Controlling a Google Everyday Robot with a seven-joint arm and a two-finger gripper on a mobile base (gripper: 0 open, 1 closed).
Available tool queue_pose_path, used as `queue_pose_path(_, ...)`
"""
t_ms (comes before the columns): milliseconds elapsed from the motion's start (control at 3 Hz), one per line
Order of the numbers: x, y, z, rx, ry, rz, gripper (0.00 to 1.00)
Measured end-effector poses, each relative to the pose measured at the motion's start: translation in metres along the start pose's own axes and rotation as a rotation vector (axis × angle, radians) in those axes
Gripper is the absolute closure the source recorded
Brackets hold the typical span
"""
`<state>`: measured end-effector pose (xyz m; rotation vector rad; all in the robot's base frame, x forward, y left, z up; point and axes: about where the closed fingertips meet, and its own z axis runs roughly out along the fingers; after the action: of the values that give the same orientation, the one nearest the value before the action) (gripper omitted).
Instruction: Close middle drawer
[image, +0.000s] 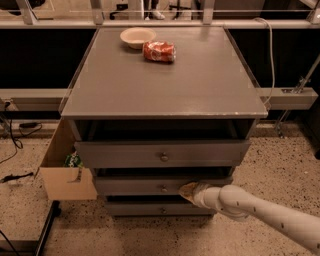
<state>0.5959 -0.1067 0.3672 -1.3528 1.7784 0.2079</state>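
The middle drawer (135, 186) is the second grey front of the cabinet, with a small round knob (163, 189) at its centre. It sits nearly flush, set a little behind the top drawer front (160, 152) above it, with a dark gap between them. My gripper (187, 190) is at the end of the white arm (260, 212), which reaches in from the lower right. The gripper presses against the middle drawer's front just right of the knob. The lowest, slim drawer front (150, 208) shows below.
A cream bowl (137, 37) and a red crumpled can (159, 51) lie at the back of the cabinet top (165, 80). An open cardboard box (67, 175) stands against the cabinet's left side. Cables lie on the speckled floor at left.
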Motion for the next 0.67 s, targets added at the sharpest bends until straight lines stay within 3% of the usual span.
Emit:
queue_pose_path(333, 0.000, 0.002, -0.001, 0.000, 0.000, 0.000, 1.00)
queue_pose_path(667, 0.001, 0.015, -0.018, -0.065, 0.003, 0.027, 1.00)
